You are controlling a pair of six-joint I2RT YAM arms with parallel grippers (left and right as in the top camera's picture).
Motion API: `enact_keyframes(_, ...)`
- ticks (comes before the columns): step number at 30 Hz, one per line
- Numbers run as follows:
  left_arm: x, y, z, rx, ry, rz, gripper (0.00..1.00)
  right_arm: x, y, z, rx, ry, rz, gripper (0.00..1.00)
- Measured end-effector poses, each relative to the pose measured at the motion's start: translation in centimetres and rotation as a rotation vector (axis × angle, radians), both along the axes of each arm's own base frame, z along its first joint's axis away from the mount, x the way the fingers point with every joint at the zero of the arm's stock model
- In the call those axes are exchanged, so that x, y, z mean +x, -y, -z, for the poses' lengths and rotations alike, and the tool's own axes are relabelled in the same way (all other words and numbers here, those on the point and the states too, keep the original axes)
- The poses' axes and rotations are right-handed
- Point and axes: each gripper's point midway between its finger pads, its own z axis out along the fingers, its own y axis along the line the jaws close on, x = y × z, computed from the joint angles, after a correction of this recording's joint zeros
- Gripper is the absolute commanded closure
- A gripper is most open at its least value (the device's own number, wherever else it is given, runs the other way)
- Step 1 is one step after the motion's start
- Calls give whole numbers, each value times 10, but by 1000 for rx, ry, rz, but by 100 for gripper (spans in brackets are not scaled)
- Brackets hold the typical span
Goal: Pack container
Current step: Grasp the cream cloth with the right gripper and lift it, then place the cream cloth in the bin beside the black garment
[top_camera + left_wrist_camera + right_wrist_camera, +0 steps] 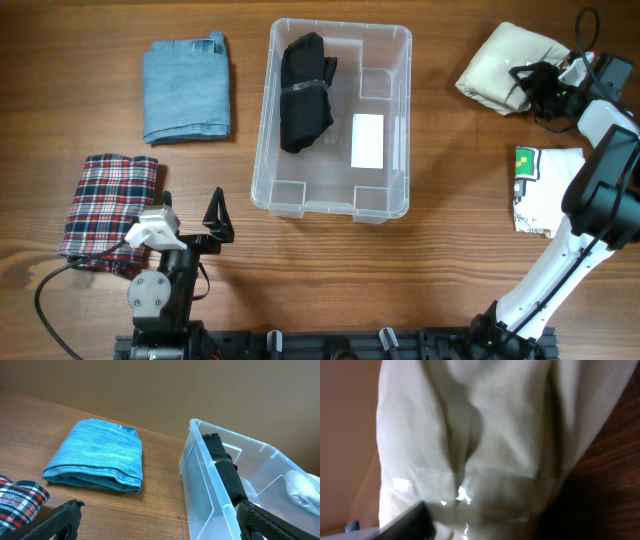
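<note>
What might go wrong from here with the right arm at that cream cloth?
The right gripper sits at the edge of the cream cloth; lifted from there, the bundle may unfold and snag on the container rim. The black roll already fills one long side, so a careless drop could pile up on it.

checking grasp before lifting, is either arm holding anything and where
Left tool is open and empty. Right tool is at the cream cloth's right edge, but a closed grip cannot be told.

No legible txt, incl. container (pixel 263 140) label (pixel 367 140)
</note>
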Motion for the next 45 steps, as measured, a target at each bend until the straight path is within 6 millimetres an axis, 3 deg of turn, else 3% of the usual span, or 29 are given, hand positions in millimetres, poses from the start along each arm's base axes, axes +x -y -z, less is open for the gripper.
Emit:
enact_keyframes(4, 0, 0, 0, 0, 0, 0, 0, 4, 1, -8, 32, 39, 1, 83)
enact_keyframes(9, 0, 0, 0, 0, 0, 0, 0, 9, 1, -20, 84, 91, -7, 86)
enact_keyframes(16, 0, 0, 0, 0, 0, 0, 0, 17, -8, -62, 204, 216, -56, 88)
enact_keyframes(20, 0, 0, 0, 0, 0, 0, 0, 11, -19, -126, 237, 300, -110, 88)
enact_keyframes(24, 0, 0, 0, 0, 0, 0, 0, -9, -48, -227, 215, 452, -221, 88)
enact_keyframes(26, 0, 0, 0, 0, 0, 0, 0, -29, -89, -286, 204, 531, -329, 88)
enact_keyframes(28, 0, 0, 0, 0, 0, 0, 0, -41, -119, -310, 208, 559, -406, 88)
enact_keyframes(30, 0, 0, 0, 0, 0, 0, 0, -56, -167, -327, 236, 549, -499, 88)
enact_keyframes(33, 0, 0, 0, 0, 0, 0, 0, -69, -231, -319, 271, 467, -596, 88)
enact_keyframes(37, 0, 0, 0, 0, 0, 0, 0, -73, -288, -269, 166, 287, -586, 87)
enact_keyframes(41, 0, 0, 0, 0, 0, 0, 0, -76, -310, -231, -42, 184, -540, 87)
enact_keyframes(45, 0, 0, 0, 0, 0, 0, 0, -77, -324, -211, -222, 153, -514, 87)
